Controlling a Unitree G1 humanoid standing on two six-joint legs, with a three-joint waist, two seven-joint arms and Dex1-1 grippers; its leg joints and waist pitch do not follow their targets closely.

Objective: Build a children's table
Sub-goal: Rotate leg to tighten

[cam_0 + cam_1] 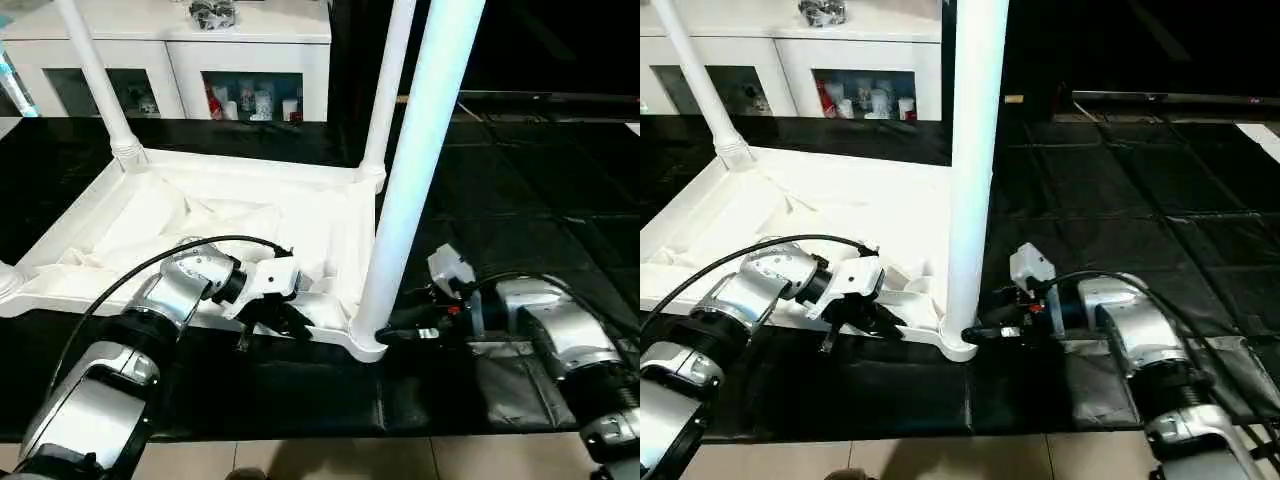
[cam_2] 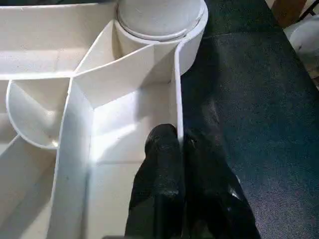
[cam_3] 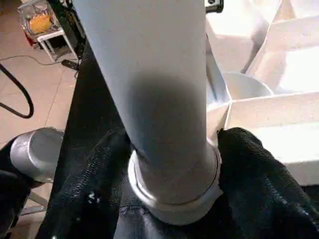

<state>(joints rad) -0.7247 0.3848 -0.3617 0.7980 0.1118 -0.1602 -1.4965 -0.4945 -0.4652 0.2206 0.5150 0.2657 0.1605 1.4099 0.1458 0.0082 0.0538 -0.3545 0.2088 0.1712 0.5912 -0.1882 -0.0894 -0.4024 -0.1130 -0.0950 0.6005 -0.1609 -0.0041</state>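
The white tabletop [image 1: 200, 225] lies upside down on the black mat, ribs facing up. Two legs stand in its far corner sockets, one on the left [image 1: 95, 75] and one on the right [image 1: 390, 80]. A third leg [image 1: 420, 150] rises from the near right socket [image 1: 365, 345]. My left gripper [image 1: 285, 320] is shut on the tabletop's near rim wall [image 2: 177, 99], one finger on each side of it. My right gripper [image 1: 385, 335] is shut on the base of the near right leg [image 3: 159, 99], its black fingers [image 3: 249, 169] pressed to both sides just above the socket.
A white glass-door cabinet [image 1: 250, 60] stands behind the work. The black mat [image 1: 520, 180] stretches away to the right, with tiled floor [image 1: 350, 460] along the near edge. A black cable [image 1: 130, 275] arcs over my left forearm.
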